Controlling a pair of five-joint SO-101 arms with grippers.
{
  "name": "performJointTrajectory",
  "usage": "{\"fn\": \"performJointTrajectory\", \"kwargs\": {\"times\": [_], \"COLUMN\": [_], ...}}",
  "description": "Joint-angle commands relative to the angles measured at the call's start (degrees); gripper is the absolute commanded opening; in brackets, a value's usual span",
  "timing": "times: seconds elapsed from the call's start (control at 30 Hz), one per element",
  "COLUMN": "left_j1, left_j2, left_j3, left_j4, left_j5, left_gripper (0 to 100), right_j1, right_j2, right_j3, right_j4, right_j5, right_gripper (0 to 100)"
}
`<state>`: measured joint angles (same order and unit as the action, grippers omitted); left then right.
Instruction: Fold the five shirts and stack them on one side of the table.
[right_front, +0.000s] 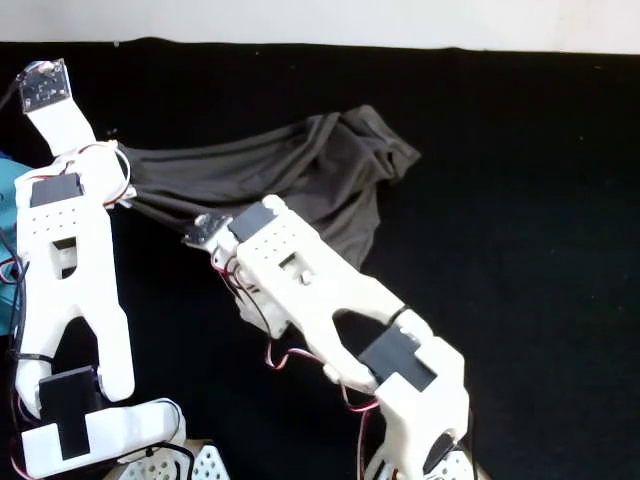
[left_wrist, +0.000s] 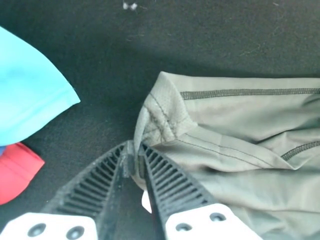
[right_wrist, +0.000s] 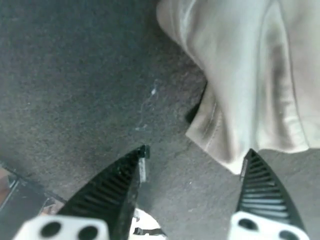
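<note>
1. The gray shirt (right_front: 300, 175) is lying bunched up on the table (right_front: 520, 300). Its long way is running from the middle left of the high view up toward the upper middle.
2. The left claw (left_wrist: 134, 159) is squeezing tight on a corner of the gray shirt, at the shirt's left end in the high view.
3. The right claw (right_wrist: 196, 154) is sitting wide open with nothing in it. It is hanging just beside the shirt's lower edge, well to the right of the left claw in the high view.
4. From the right claw, the shirt is lying up and to the right. This claw is the nearer free one, so I think it is lining up to grab that lower edge.
5. A blue shirt (left_wrist: 25, 95) and a red shirt (left_wrist: 15, 170) are lying near the left claw.
</note>
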<state>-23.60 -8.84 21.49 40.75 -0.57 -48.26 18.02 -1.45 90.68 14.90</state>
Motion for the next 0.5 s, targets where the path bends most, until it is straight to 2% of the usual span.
{"fn": "performJointTrajectory", "kwargs": {"times": [0.0,0.27,0.33,0.43,0.47], "left_j1": [-0.7,-0.7,-0.7,-0.3,-0.3], "left_j2": [-1.0,-1.0,-1.0,-1.1,-1.3], "left_j3": [-0.3,-0.3,-0.3,-0.3,-0.3], "left_j4": [-0.7,-0.6,-0.5,2.5,4.1], "left_j5": [0.3,0.3,0.3,0.3,0.3], "left_gripper": [1,1,1,1,1], "right_j1": [2.3,8.9,10.4,12.3,12.9], "right_j2": [-0.1,-0.1,-0.1,-0.2,-0.5], "right_j3": [3.1,14.2,14.9,14.9,14.9], "right_j4": [-4.3,-16.3,-17.5,-18.2,-17.8], "right_j5": [2.1,4.9,4.8,4.6,4.6], "right_gripper": [27.9,26.8,19.3,0.5,0.6]}}
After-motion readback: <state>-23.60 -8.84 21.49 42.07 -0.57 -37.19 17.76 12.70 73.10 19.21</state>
